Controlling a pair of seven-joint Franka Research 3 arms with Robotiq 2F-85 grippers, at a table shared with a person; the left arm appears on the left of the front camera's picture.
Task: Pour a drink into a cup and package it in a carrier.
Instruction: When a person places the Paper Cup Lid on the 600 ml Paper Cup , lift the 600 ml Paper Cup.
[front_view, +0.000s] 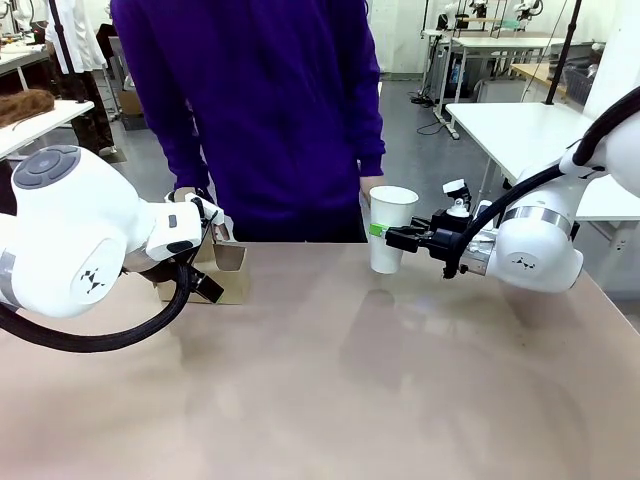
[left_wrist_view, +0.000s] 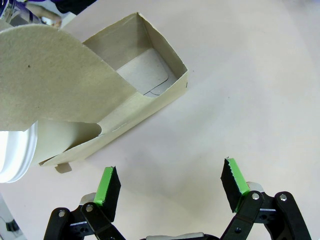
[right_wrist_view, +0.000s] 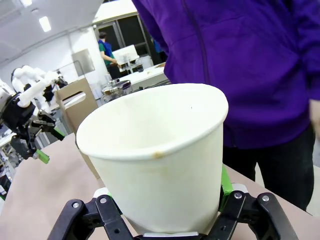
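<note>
Where right gripper (front_view: 388, 237) clamps, cup (front_view: 393, 208) sits.

I'm looking across a wide, smooth beige table (front_view: 350, 400) that is running from my side to the far edge, with soft reflections of the room lights showing on its surface. The brown cardboard carrier (front_view: 232, 285) is sitting directly on it, at the left and close to the far edge. In the left wrist view it is resting flat on the tabletop, its handle tab standing upright and one open compartment showing a bare cardboard floor.
</note>
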